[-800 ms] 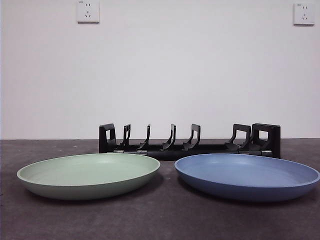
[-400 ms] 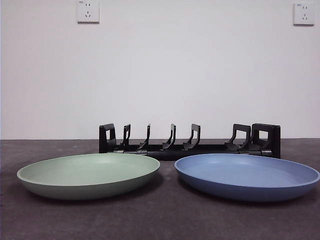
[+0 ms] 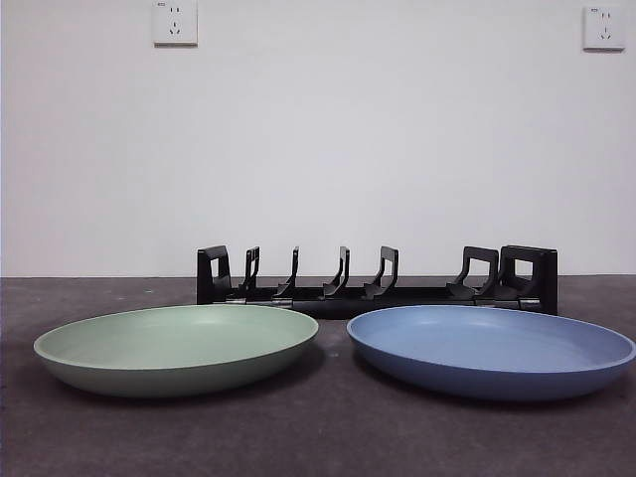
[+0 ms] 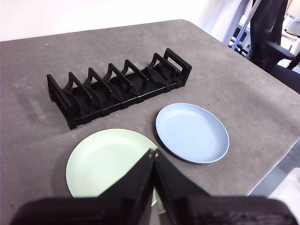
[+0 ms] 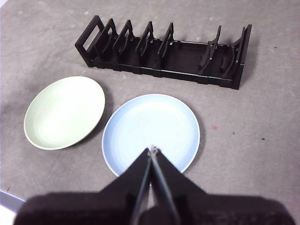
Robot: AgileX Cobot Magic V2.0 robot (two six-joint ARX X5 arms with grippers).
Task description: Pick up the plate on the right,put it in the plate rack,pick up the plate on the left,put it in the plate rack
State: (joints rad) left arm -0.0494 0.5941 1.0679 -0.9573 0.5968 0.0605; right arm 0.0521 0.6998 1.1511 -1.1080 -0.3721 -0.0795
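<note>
Round pale-green plate [image 3: 177, 348] and round blue plate [image 3: 492, 348] lie flat on the grey table [image 3: 318, 437], before the long black plastic plate rack [image 3: 376, 281]. Left gripper [image 4: 153, 152] and right gripper [image 5: 152, 150] hang above, jaws closed, empty.

Office/lab, office chair [image 4: 274, 33], bare wall w/ sockets [image 3: 175, 22]

Two plates: one green plate [image 3: 177, 348], one blue plate [image 3: 491, 349]. One plate rack [image 3: 376, 282]. Two wall sockets [image 3: 175, 22].

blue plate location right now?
The blue plate lies flat on the table at front right in the front view, beside the green plate, just in front of the plate rack.
</note>
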